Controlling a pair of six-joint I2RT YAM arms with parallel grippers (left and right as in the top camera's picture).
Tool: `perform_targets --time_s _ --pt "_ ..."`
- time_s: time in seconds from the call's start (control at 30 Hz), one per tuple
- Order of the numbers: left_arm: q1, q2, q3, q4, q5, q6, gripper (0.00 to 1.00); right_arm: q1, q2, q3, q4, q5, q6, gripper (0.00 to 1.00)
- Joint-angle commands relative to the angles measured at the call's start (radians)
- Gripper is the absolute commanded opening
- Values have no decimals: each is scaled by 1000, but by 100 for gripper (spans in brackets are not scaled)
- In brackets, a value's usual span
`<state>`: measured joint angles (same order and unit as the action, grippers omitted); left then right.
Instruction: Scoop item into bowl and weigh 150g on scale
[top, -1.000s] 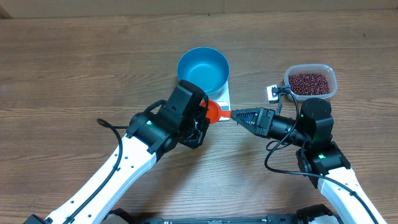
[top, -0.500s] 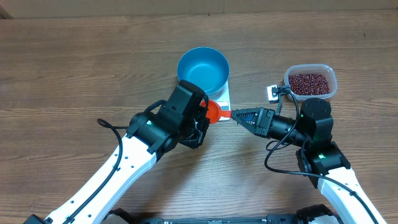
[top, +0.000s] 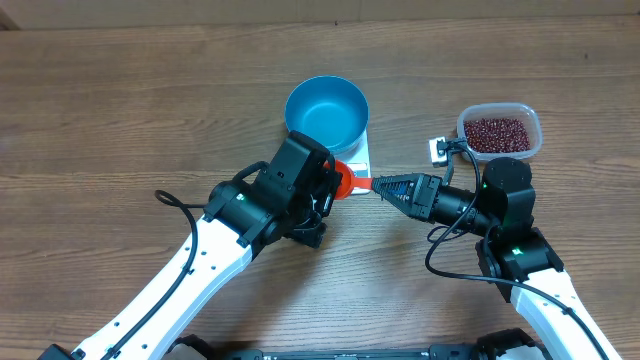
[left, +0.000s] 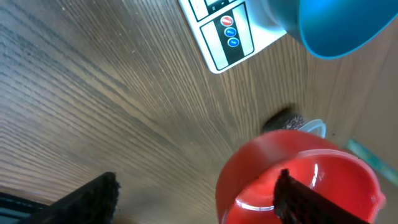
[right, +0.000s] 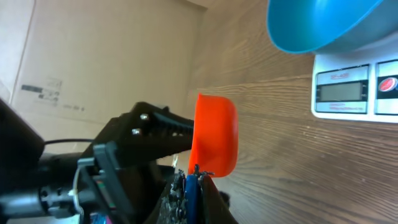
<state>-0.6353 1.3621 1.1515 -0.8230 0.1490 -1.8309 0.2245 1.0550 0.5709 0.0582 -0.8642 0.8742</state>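
A: Where's the scoop?

B: Orange scoop (top: 343, 180) is off the worktop (top: 120, 100), just in front of the scale (right: 348, 87). Right fingers (top: 398, 187) are clamped together on its handle. Left fingers (left: 96, 194) stand wide apart with part of the cup between them. One overlaps the cup in the left wrist view; can't tell if it touches.

A: So the right arm owns it. Any load?

B: Cup looks empty. Beans (top: 497, 133) sit in the clear tub (top: 538, 130), well apart to the right. Blue bowl (top: 326, 112) is on the scale and looks empty too.

A: Plan for this step?

B: My read: clear the left arm, then take the scoop to the tub. Left should back straight away from the cup with its fingers wide, so nothing twists the handle in the grip. Right shouldn't swing until left is clear.

A: Risks?

B: Bowl rim is near the cup, and a bump would likely shift it on the scale. The grip looks to be at the end of a thin handle, so a full cup may droop. I'd enter the heap shallow, take modest loads and carry level.
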Motion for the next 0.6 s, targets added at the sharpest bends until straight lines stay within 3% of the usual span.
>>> perform_targets --time_s 0.0,0.2,0.37,0.57 --pt "-6 11 -3 -16 -2 42 87 5 -5 26 -26 60 -37 4" --pt "-6 11 -3 -47 -2 219 97 4 -5 26 -132 166 -79 4" --pt "-5 11 -3 -67 -3 449 91 2 -5 26 -210 223 -125 4" --pt "-5 11 -3 -77 -5 705 91 3 -5 26 -230 222 -124 4"
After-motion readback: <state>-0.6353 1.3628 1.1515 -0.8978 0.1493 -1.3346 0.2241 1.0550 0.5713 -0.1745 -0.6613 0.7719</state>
